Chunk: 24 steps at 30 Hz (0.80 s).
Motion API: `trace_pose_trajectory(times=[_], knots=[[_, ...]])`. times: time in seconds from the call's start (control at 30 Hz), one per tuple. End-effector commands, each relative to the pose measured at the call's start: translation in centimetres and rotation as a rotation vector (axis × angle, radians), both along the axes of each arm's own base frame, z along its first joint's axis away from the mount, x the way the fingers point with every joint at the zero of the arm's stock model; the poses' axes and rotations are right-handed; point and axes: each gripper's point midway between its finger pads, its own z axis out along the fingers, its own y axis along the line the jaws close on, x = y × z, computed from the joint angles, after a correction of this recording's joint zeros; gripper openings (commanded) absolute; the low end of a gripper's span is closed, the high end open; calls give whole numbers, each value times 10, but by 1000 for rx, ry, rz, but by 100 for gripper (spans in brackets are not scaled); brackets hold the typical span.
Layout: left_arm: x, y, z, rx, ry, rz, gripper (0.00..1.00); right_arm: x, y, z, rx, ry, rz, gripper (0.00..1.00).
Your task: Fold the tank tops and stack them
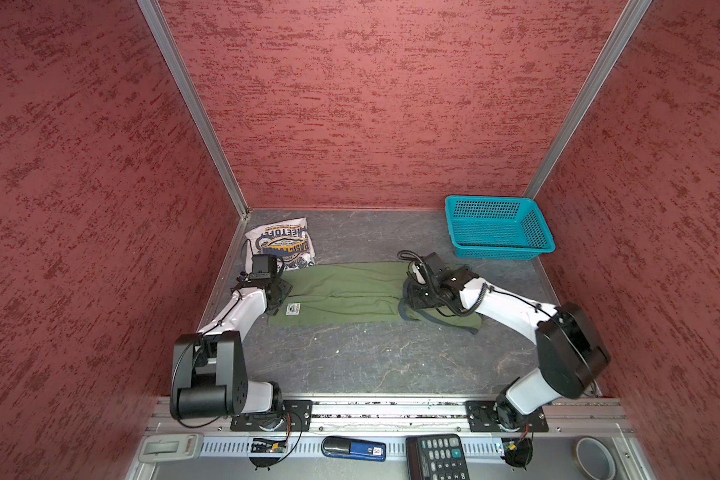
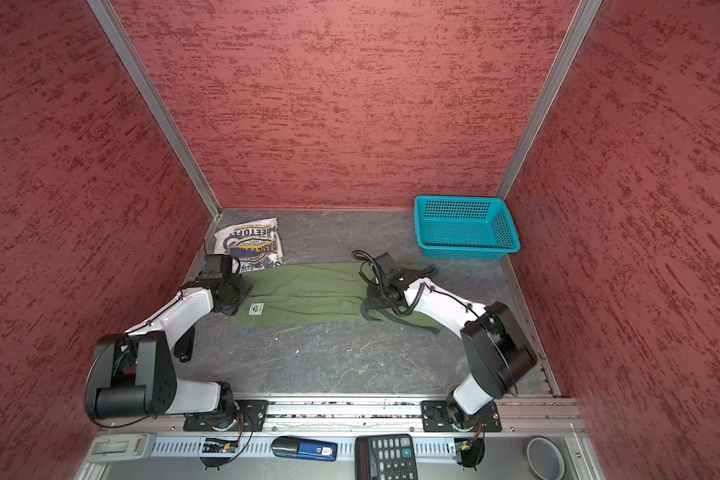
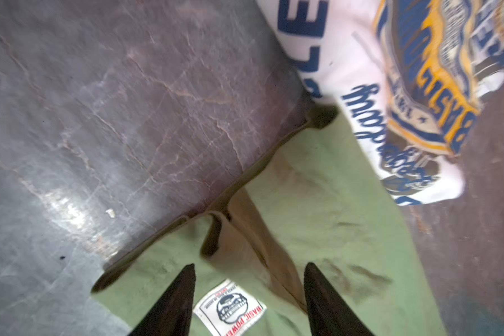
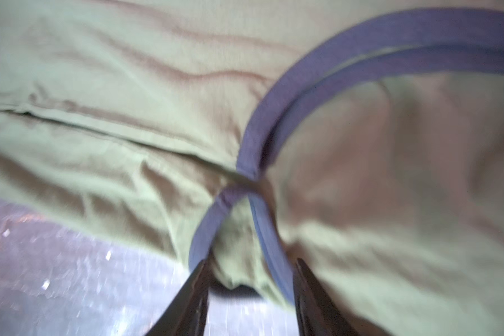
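Matt soft cloth is shown by the olive green tank top with grey trim [image 1: 350,291] and the white printed tank top [image 1: 281,239], glossy perforated plastic by the teal rectangular basket [image 1: 495,251], and a smooth, faintly shiny grey marbled finish by the tabletop [image 1: 371,361].

Sewn label [image 3: 230,308] on green top [image 3: 332,203]: red "BASIC POWE", cut off at frame edge. White top [image 3: 346,72]: blue "LE" legible, also "BASI" in the emblem
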Motion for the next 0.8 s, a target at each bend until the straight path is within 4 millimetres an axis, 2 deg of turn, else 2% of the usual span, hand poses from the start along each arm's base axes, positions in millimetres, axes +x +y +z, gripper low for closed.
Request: trace_pose_trajectory(times=[0.0,0.07,0.13,0.2,0.3,0.4,0.57,0.77], knots=[[-2,-10,18,55,-17,-109,65,-25,-36,-6,-81,29,-101,51],[-1,-31,19,47,-21,-182,65,-41,-60,-15,-135,56,-189,52],[2,-55,13,20,-21,-270,66,-56,-76,-23,-154,89,-258,52],[3,-76,1,-15,8,-329,65,-69,-91,-30,-175,118,-339,52],[6,-92,-18,-58,40,-369,65,-86,-114,-43,-229,158,-476,55],[11,-100,-29,-89,50,-380,65,-95,-121,-57,-228,193,-545,56],[15,-98,-37,-73,57,-377,65,-90,-146,-65,-269,171,-650,58],[13,-89,-48,-74,77,-351,65,-61,-173,-63,-260,126,-729,58]])
